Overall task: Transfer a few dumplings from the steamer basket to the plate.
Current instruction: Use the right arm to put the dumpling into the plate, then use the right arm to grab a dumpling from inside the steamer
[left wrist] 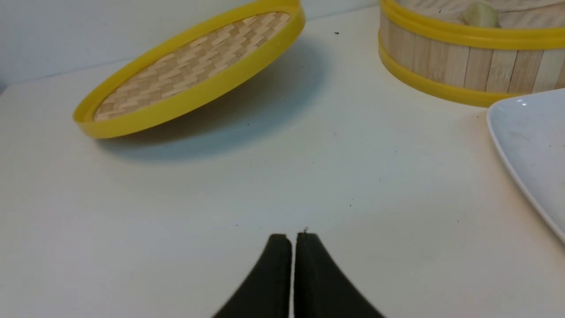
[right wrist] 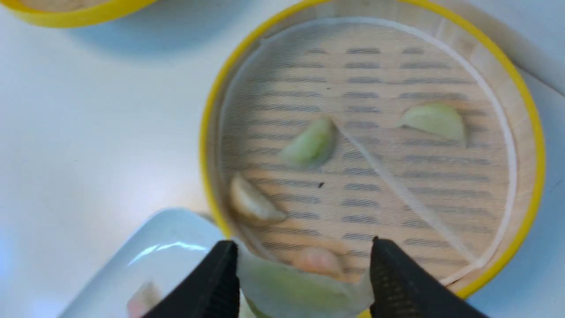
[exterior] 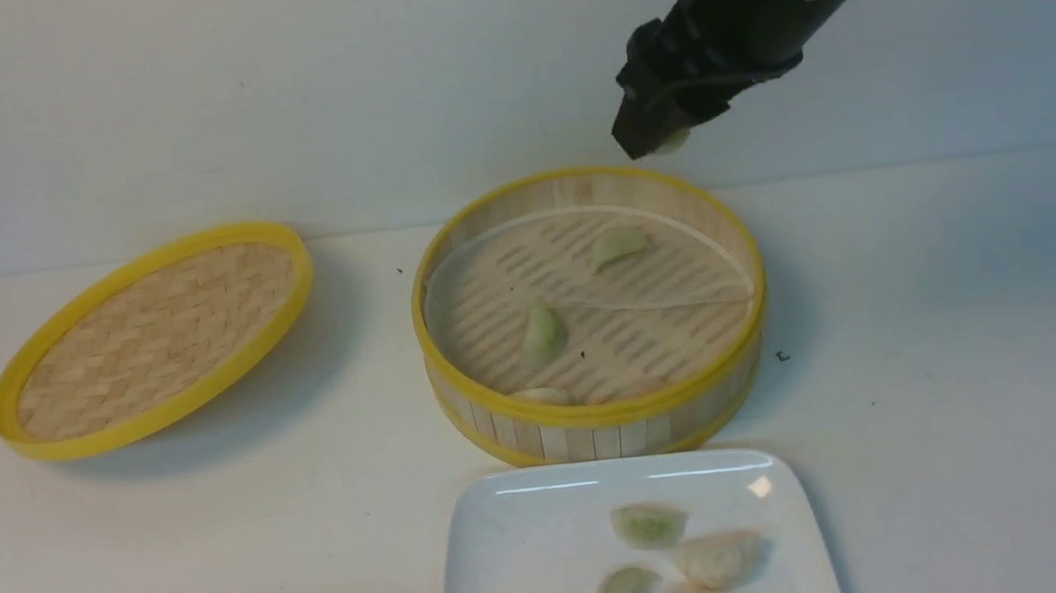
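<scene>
My right gripper [exterior: 659,134] hangs in the air above the far rim of the steamer basket [exterior: 603,415], shut on a pale green dumpling [right wrist: 291,287] that spans the space between its two fingers [right wrist: 220,274]. Several dumplings lie on the basket's lined floor, among them a green one [exterior: 619,245], another green one [exterior: 543,333] and a whitish one [exterior: 540,396] by the near wall. The white plate [exterior: 518,540] sits just in front of the basket with several dumplings [exterior: 650,525] on it. My left gripper [left wrist: 293,236] is shut and empty, low over bare table to the left of the plate [left wrist: 529,141].
The shallow woven lid [exterior: 155,337] with a yellow rim rests tilted on the table, left of the basket. A pale wall runs close behind the basket and lid. The table surface is white.
</scene>
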Tool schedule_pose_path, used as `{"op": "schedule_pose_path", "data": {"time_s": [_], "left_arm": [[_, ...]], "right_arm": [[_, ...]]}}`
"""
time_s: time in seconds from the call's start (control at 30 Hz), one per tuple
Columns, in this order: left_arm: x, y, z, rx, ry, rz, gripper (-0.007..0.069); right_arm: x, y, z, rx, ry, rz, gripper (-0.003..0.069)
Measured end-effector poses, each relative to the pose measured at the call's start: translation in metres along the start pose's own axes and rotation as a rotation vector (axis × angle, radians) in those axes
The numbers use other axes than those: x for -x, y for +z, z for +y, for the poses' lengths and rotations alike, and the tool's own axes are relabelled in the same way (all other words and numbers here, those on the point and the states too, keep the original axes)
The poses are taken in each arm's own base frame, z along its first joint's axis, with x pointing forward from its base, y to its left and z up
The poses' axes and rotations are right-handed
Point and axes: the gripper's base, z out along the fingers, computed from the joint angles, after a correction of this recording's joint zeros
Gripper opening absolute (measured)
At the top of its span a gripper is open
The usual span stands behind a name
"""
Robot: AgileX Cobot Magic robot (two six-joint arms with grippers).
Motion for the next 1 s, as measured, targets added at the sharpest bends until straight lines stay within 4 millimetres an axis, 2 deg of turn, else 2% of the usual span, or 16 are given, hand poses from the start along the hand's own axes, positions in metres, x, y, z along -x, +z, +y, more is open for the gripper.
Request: {"op": "schedule_pose_path", "data": {"time_s": [0.07, 0.1, 0.17, 0.23, 0.27, 0.33, 0.43, 0.5, 0.53, 0.6, 0.73, 0.93, 1.0], "left_arm": [[0.000, 0.000, 0.000, 0.000, 0.000, 0.000, -0.0006], [0.000, 0.000, 0.000, 0.000, 0.000, 0.000, -0.0006], [0.000, 0.000, 0.000, 0.000, 0.000, 0.000, -0.0006], [0.000, 0.000, 0.000, 0.000, 0.000, 0.000, -0.0006], [0.000, 0.000, 0.000, 0.000, 0.000, 0.000, -0.0006], [0.000, 0.000, 0.000, 0.000, 0.000, 0.000, -0.0006], [0.000, 0.000, 0.000, 0.000, 0.000, 0.000, -0.0006], [0.000, 0.000, 0.000, 0.000, 0.000, 0.000, -0.0006], [0.000, 0.000, 0.000, 0.000, 0.000, 0.000, -0.0006], [0.000, 0.000, 0.000, 0.000, 0.000, 0.000, -0.0006], [0.000, 0.000, 0.000, 0.000, 0.000, 0.000, -0.0006], [0.000, 0.000, 0.000, 0.000, 0.000, 0.000, -0.0006], [0.000, 0.000, 0.000, 0.000, 0.000, 0.000, -0.0006]], "right_arm": [[-0.007, -0.006, 0.007, 0.019, -0.012, 0.008, 0.0349], [-0.021, -0.006, 0.018, 0.048, -0.044, 0.044, 0.0349], [-0.034, -0.002, 0.028, 0.078, -0.090, 0.081, 0.0349], [-0.057, 0.017, 0.044, 0.141, -0.133, 0.174, 0.0349], [-0.059, 0.019, 0.045, 0.145, -0.136, 0.183, 0.0349], [-0.084, 0.043, 0.060, 0.200, -0.151, 0.286, 0.0349], [-0.105, 0.072, 0.075, 0.215, -0.166, 0.334, 0.0349], [-0.109, 0.081, 0.079, 0.214, -0.171, 0.333, 0.0349], [-0.112, 0.095, 0.087, 0.211, -0.185, 0.323, 0.0349], [-0.114, 0.108, 0.093, 0.211, -0.195, 0.314, 0.0349], [-0.115, 0.123, 0.098, 0.202, -0.201, 0.289, 0.0367], [-0.107, 0.128, 0.095, 0.155, -0.216, 0.231, 0.0536], [-0.101, 0.125, 0.093, 0.138, -0.208, 0.216, 0.0557]]}}
